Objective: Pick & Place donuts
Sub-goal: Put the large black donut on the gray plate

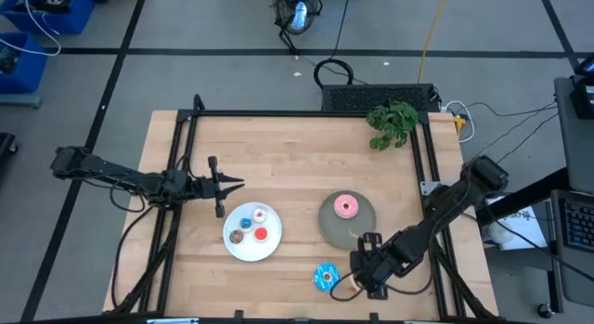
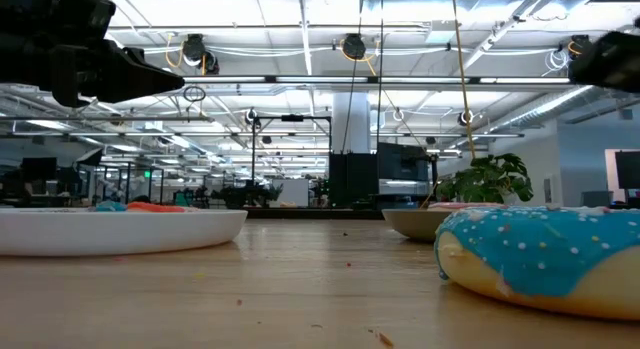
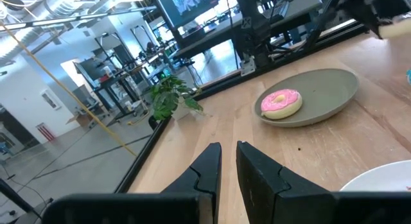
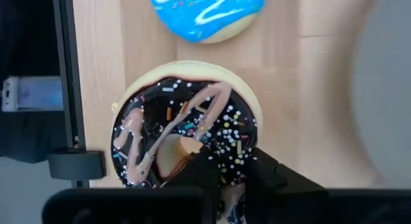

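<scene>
Light wooden table (image 1: 297, 166) with a black frame around its edge, round white plate (image 1: 243, 249) left of centre near the front, round grey plate (image 1: 332, 229) just to its right, leafy green plant (image 1: 392, 123) at the far right corner, yellow cable (image 1: 432, 32) on the grey floor beyond

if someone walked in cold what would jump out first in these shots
The right gripper is shut on the brown sprinkled donut at the table's near edge, right beside the blue donut. A pink donut lies on the grey plate, and tiny donuts sit on the white plate. The left gripper hangs slightly open beside that plate.
</scene>
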`<state>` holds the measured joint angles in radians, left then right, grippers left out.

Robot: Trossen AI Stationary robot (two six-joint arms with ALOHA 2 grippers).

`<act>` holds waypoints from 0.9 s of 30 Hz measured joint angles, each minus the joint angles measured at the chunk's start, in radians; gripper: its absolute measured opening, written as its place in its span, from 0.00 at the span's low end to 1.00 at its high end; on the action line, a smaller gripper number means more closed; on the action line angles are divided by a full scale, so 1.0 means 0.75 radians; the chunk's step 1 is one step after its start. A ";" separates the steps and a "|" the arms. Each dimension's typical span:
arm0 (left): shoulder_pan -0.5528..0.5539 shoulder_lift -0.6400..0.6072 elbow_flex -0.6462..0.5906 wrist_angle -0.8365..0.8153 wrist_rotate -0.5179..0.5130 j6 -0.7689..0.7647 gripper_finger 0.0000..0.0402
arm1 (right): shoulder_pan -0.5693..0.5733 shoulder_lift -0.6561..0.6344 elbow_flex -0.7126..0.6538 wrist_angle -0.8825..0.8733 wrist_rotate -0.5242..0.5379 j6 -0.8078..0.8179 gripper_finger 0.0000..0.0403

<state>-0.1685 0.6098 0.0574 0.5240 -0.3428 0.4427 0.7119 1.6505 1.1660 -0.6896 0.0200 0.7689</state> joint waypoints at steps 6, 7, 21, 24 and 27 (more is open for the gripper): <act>0.000 0.000 0.000 0.000 0.000 0.000 0.14 | -0.057 -0.142 0.001 -0.121 -0.031 -0.028 0.03; 0.000 0.000 0.000 0.001 0.000 0.004 0.14 | -0.068 -0.165 0.002 -0.135 -0.036 -0.029 0.03; 0.000 -0.001 0.000 0.001 -0.010 0.083 0.14 | -0.182 -0.310 0.003 -0.278 -0.025 -0.064 0.04; 0.000 0.000 0.000 0.002 -0.010 0.083 0.14 | -0.217 -0.301 0.003 -0.283 -0.070 -0.121 0.04; 0.000 0.000 0.000 0.003 -0.010 0.083 0.14 | -0.316 -0.308 0.004 -0.316 -0.137 -0.183 0.04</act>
<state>-0.1684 0.6096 0.0574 0.5259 -0.3506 0.5053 0.4750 1.4197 1.1690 -0.9268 -0.0825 0.6313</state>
